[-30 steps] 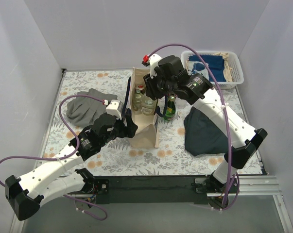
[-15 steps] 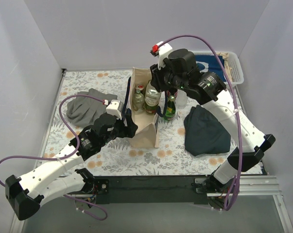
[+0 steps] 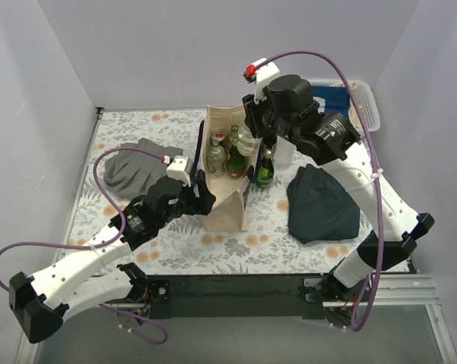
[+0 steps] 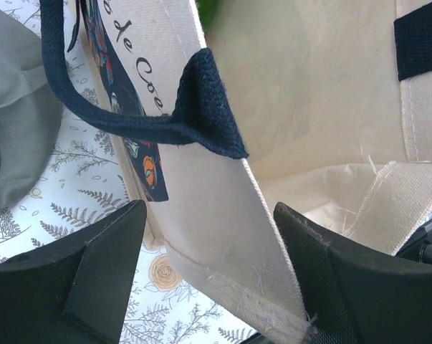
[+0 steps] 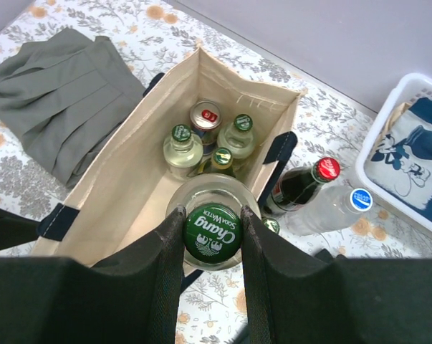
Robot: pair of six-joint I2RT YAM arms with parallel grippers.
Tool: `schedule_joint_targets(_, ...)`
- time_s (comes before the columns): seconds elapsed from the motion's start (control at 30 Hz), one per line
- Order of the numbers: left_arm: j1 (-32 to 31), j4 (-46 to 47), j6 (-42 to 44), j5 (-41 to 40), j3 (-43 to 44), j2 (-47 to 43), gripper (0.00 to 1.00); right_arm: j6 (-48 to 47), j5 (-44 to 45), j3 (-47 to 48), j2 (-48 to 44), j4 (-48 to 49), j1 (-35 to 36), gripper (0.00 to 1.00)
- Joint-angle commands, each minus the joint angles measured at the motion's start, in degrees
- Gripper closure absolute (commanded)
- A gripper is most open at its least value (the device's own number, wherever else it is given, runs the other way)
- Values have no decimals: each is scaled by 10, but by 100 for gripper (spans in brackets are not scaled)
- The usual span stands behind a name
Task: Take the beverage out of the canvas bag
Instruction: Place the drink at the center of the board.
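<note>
White arm links, black joints and wrists, purple cables; black fingers (image 5: 158, 279); red part, perhaps connector.

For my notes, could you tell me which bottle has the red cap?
The dark bottle standing outside the canvas bag, beside the clear blue-capped bottle; the others' caps are green.

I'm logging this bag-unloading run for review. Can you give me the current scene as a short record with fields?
right gripper: shut on green-capped bottle, lifted above the bag opening
left gripper: jaws astride the canvas bag near wall
inside bag: three bottles, one can
outside bag: red-capped bottle, clear blue-capped bottle
</note>
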Motion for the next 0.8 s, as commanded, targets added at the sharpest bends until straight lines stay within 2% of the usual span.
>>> schedule_joint_targets(0.0, -2, -44, 22, -3, -11, 3, 30, -16, 66, 28, -50, 87, 0, 99)
schedule_joint_targets(0.33, -2, -44, 22, -4, -11, 7, 30, -31, 118, -12, -75, 93, -10, 99)
schedule_joint_targets(0.57, -2, -44, 23, -3, -12, 7, 30, -24, 122, -50, -91, 98, -36, 99)
schedule_joint_targets(0.77, -2, -45, 22, -3, -10, 9, 30, -2, 81, -105, -112, 119, -101, 99)
